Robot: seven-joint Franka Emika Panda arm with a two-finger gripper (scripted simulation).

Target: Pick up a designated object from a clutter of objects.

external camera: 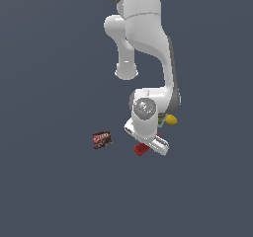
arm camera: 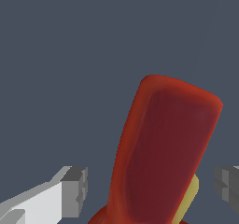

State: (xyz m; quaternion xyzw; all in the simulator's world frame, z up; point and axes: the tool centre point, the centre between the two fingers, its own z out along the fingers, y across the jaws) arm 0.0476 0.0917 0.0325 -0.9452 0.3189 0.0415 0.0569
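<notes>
Red object [arm camera: 163, 148] between open tool [arm camera: 151, 190] fingers.

A flat, matte, dark blue-grey ground surface [external camera: 49, 191] fills the exterior view from the upper left corner to the lower right, reaching all four edges of the frame. Its colour is even throughout, a slate tone with a plain, smooth finish. The widest stretches of it lie across the left half of the frame and along the bottom. In the wrist view the same dark blue-grey surface [arm camera: 56, 55] forms the whole backdrop, equally plain and even in tone.
</notes>
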